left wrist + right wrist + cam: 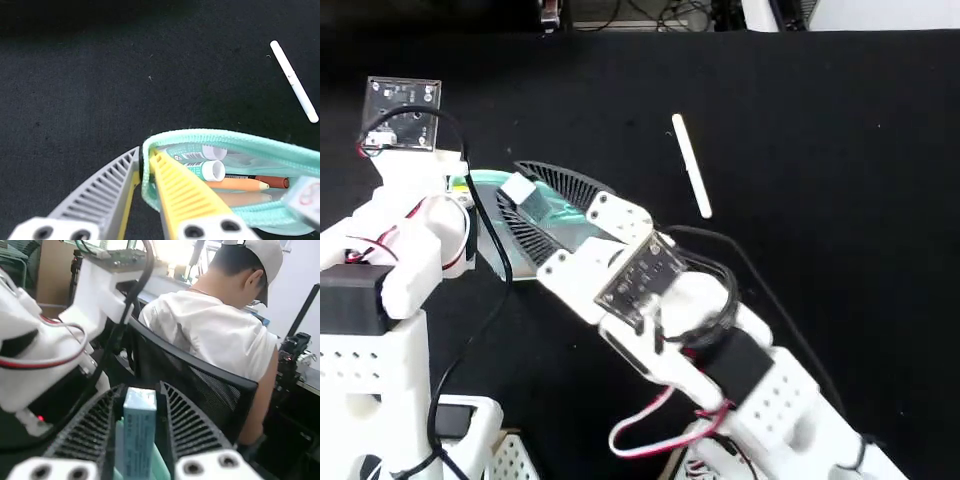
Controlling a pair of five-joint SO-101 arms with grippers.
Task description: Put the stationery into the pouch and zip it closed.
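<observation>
The teal pouch [225,137] lies open, with a glue stick [205,169], an orange pencil [240,184] and a red pen [270,180] inside. My left gripper [142,161] is shut on the pouch's rim at one end, grey finger outside and yellow finger [175,190] inside. My right gripper [140,395] is shut on a pale blue eraser [139,432] just above the pouch [488,180] mouth. In the high view the right gripper [525,190] holds the eraser [517,187] over the opening. A white pen [691,165] lies alone on the black table farther right.
The black tabletop [820,130] is bare around the white pen [295,82]. The left arm's body [390,270] and its cable [490,240] stand close beside the pouch. The right arm [720,350] crosses the table's near middle.
</observation>
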